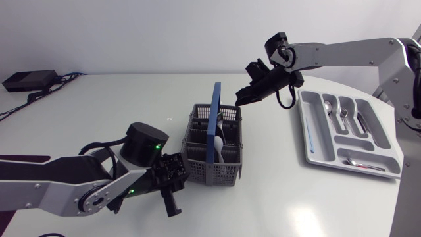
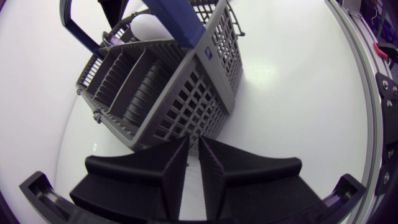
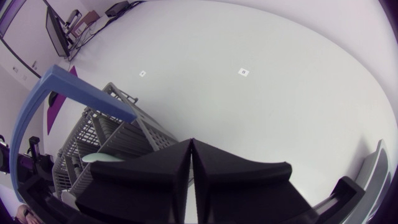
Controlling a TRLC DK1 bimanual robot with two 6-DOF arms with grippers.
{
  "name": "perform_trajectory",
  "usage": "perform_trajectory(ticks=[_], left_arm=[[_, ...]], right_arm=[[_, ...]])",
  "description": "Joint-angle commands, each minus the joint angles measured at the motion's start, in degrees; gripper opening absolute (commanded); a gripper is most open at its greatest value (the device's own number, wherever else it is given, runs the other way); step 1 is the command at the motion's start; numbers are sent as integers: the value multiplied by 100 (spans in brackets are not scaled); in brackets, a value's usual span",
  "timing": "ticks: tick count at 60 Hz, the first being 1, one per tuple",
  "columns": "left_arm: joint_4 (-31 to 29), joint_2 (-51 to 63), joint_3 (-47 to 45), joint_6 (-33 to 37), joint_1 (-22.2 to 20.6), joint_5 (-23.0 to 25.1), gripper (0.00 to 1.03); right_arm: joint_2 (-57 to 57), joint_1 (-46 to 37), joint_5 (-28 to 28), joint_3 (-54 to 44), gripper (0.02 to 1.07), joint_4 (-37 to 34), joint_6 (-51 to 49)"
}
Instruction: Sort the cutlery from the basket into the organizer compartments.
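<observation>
cutlery basket at mid-table, both our pincers clenched on nothing

the grey basket [image 1: 212, 164] with its blue handle [image 1: 216, 115] stands upright on the white table [image 1: 118, 99], and a white utensil [image 1: 222, 143] stands in it beside the handle. our left gripper [image 1: 172, 197] sits low, just beside the basket's near corner, its fingers drawn almost together with only a thin slit and nothing between them. our right gripper [image 1: 242, 99] hovers above the basket's far side, fingers pressed tight and empty. the organizer [image 1: 308, 145] lies well apart at our right, with metal spoons [image 1: 327, 105] in its compartments.
</observation>
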Motion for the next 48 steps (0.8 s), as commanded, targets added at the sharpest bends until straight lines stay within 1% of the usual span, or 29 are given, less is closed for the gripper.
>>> perform_trajectory(ticks=[1, 11, 23, 33, 36, 40, 48], left_arm=[[171, 137, -92, 126, 115, -37, 15], [479, 260, -48, 126, 344, -99, 15], [699, 339, -21, 284, 862, -99, 15], [892, 418, -12, 372, 1205, -99, 15], [1015, 524, 32, 398, 1346, -99, 15], [1033, 664, 146, 425, 1478, -81, 15], [1156, 796, 260, 442, 1609, -2, 15]], right_arm=[[132, 10, -128, -6, 8, -109, 111], [-167, 27, -243, -463, 8, -171, -21], [-686, 89, -260, -1324, 8, -92, -109], [-1099, 63, -251, -1939, 8, -4, -127], [-1327, 54, -243, -2221, 8, 40, -118], [-1626, 71, -208, -2537, 8, 75, -100], [-2101, 71, -155, -3047, 8, 181, -48]])
